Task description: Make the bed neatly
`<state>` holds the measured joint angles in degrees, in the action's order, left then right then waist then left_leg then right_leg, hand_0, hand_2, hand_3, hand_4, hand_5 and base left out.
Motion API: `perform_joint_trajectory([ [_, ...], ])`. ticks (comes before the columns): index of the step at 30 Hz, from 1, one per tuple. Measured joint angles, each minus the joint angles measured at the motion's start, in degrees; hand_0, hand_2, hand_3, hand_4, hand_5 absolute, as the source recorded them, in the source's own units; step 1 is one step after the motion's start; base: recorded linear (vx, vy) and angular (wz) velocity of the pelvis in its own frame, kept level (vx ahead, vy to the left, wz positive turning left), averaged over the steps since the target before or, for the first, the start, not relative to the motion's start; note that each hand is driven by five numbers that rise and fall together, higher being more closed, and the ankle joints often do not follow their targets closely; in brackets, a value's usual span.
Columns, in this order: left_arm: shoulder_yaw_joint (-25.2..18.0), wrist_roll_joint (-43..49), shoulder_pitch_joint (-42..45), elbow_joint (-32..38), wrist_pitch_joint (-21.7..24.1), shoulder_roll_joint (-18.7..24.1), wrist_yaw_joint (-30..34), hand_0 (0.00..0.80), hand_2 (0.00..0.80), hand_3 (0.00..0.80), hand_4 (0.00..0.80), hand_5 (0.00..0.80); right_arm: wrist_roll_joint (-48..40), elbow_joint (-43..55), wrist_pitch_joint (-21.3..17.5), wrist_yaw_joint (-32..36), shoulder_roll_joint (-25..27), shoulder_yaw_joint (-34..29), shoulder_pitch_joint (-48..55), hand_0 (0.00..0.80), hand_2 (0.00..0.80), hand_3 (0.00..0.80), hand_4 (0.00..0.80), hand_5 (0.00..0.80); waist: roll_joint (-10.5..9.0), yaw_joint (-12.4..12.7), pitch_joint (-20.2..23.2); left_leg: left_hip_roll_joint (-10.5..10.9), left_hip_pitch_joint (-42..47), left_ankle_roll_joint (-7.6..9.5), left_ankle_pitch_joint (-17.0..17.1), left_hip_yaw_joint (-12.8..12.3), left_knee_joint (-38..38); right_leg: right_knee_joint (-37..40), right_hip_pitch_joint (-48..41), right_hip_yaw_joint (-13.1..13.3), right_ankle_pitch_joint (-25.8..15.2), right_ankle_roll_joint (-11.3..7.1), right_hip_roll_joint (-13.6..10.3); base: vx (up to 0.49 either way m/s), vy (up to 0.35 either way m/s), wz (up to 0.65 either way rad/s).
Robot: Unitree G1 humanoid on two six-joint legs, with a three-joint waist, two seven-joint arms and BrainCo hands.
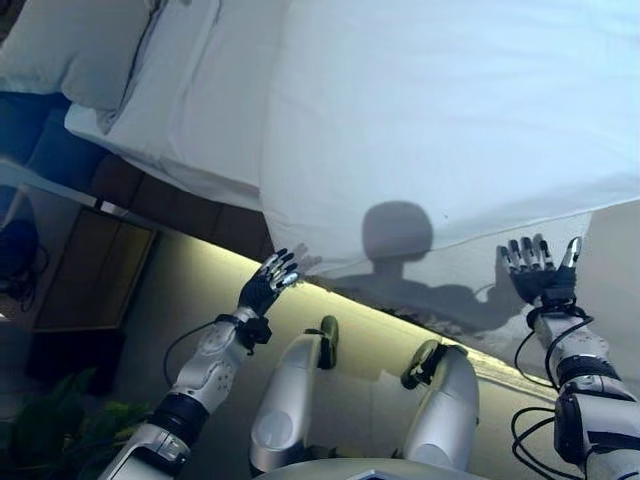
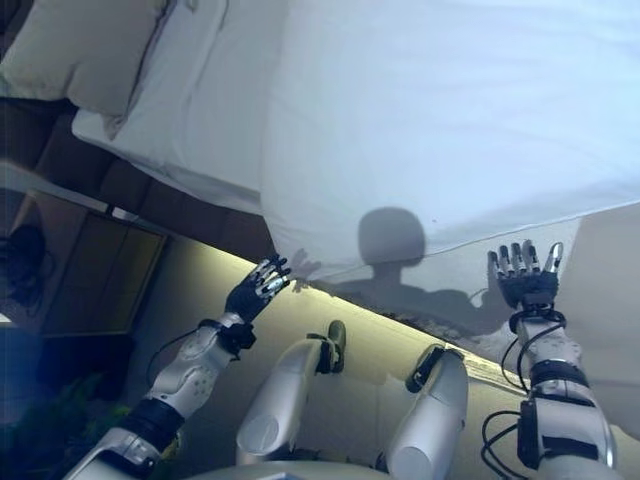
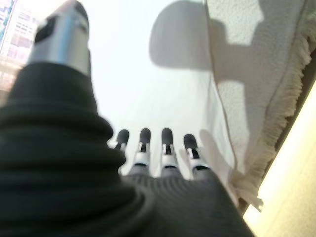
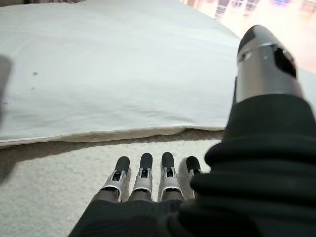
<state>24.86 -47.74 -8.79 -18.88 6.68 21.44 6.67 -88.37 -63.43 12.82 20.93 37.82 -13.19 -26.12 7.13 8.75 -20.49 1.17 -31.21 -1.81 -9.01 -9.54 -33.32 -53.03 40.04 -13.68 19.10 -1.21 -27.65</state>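
Note:
A white duvet [image 1: 450,110] covers most of the bed, its near edge lying over a cream fringed blanket [image 1: 450,275]. A white sheet [image 1: 190,100] and a pillow [image 1: 70,45] show at the bed's left end. My left hand [image 1: 266,282] is open, fingers straight, at the duvet's lower left corner; its wrist view shows the fingers [image 3: 167,148] pointing at the duvet and the fringe [image 3: 276,128]. My right hand [image 1: 540,270] is open over the blanket near the duvet's edge; its fingers [image 4: 143,175] hold nothing.
A dark padded bed frame [image 1: 190,205] runs under the mattress. A dark nightstand [image 1: 85,265] stands to the left on the floor. A green plant [image 1: 55,420] is at the lower left.

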Motion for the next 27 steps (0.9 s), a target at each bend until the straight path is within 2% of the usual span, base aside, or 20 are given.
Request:
perform_joint_trajectory([
  [5, 2.51, -2.03, 1.47, 0.24, 0.52, -0.5, 0.1, 0.0, 0.0, 0.0, 0.0, 0.0, 0.18, -0.69, 1.57, 0.27, 2.55, 0.01, -1.95, 0.0, 0.0, 0.0, 0.0, 0.0, 1.79, 0.01, 0.43, 0.45, 0.5, 0.24, 1.08, -1.03, 1.56, -0.13, 0.51, 0.82, -0.12, -0.13, -0.65, 0.044, 0.054, 0.06],
  [18, 3.68, -3.51, 3.12, 1.81, 1.72, -0.65, 0.69, 0.0, 0.0, 0.0, 0.0, 0.0, 2.54, -1.16, 5.03, 0.19, 4.27, -0.61, -4.07, 0.0, 0.0, 0.0, 0.0, 0.0, 3.23, 0.22, 0.59, 1.11, 0.65, 0.1, 1.6, -1.36, 2.37, -1.25, 1.1, 1.16, 0.33, -0.03, -1.7, 0.028, 0.044, 0.04],
  [27, 3.96, -3.8, 3.89, 2.03, 2.72, -0.81, 0.94, 0.0, 0.0, 0.0, 0.0, 0.0, 3.5, -2.32, 5.1, 0.11, 3.69, -0.45, -4.76, 0.0, 0.0, 0.0, 0.0, 0.0, 3.84, 0.11, 0.58, 1.49, 0.56, 0.1, 2.41, -1.38, 2.78, -2.03, 1.25, 1.54, 0.89, -0.19, -2.33, -0.004, 0.022, 0.07],
])
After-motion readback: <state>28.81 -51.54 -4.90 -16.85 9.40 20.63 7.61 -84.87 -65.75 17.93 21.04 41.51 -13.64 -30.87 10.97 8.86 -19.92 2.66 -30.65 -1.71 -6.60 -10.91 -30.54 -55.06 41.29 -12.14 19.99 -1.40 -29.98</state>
